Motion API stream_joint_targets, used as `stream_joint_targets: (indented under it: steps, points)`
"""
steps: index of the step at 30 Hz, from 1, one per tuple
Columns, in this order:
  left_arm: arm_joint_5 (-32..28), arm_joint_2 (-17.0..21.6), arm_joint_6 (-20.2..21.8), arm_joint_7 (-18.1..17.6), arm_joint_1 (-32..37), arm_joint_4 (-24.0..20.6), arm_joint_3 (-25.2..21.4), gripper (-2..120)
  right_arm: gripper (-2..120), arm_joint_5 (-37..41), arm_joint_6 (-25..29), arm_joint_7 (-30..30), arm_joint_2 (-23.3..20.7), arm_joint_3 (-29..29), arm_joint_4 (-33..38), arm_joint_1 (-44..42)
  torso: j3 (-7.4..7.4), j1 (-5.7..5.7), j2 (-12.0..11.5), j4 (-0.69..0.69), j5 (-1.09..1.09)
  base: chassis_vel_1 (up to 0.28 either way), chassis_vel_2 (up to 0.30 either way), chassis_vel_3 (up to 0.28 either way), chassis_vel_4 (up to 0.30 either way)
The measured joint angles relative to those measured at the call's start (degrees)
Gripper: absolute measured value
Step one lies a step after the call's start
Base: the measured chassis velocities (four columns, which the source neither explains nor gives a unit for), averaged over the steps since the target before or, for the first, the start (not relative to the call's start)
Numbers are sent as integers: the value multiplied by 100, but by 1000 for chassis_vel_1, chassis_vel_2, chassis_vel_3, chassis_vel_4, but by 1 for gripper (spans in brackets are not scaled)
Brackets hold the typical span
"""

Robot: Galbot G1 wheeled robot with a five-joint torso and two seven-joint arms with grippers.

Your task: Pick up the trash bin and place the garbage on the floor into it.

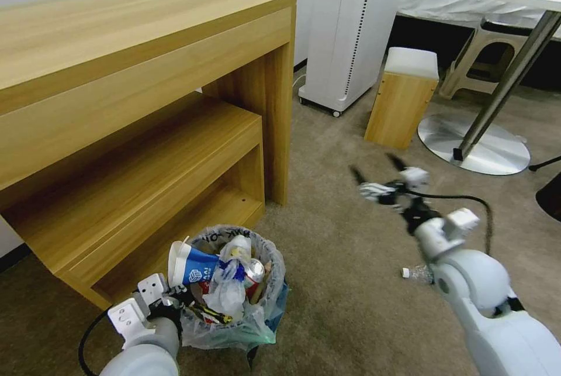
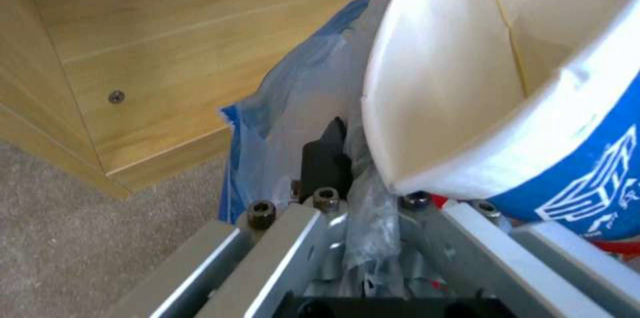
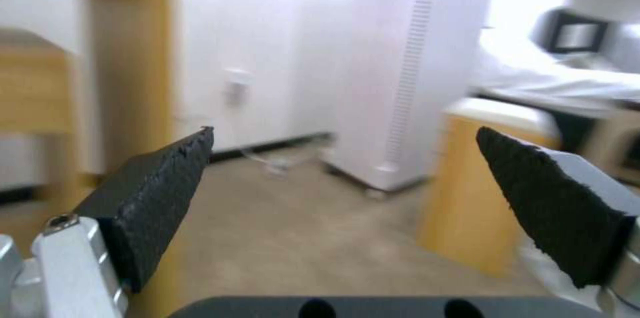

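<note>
Wooden surface point(image 1: 134, 31) with lower shelf point(image 1: 152, 159) at upper left, on beige carpeted floor point(image 1: 339, 259). White tower appliance point(image 1: 350, 25) beyond the surface's far corner; small wooden stool point(image 1: 402, 98) just beside that appliance. Trash bin point(image 1: 257, 314) directly in front of the surface's lower shelf, upright, lined with crinkly plastic bag point(image 2: 293, 92), heaped with garbage: blue-white paper cup point(image 1: 190, 265) tilted on top, crushed can point(image 1: 254, 271), crumpled plastic and wrappers. Left end effector point(image 1: 169, 303) at the bin rim on the side near the surface, closed on rim and bag liner; one black finger point(image 2: 325, 157) outside the liner. Right end effector point(image 1: 374, 174) raised over bare floor, well apart from the surface, spread wide, holding nothing. Small plastic bottle point(image 1: 416, 273) on the floor beneath the right arm.
</note>
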Motion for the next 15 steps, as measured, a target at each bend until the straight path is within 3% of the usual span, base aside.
stream_joint_targets:
  steps: [7,15]
  points:
    - [5,5,9,10,37,-9,90,0,100,-141,531,-60,297,593,-131,-499,0,0,0,0,-1,0,0,0,0]
    - [64,10,21,134,22,76,150,0,100,-151,722,-184,552,685,-198,-536,0,0,0,0,-2,0,0,0,0]
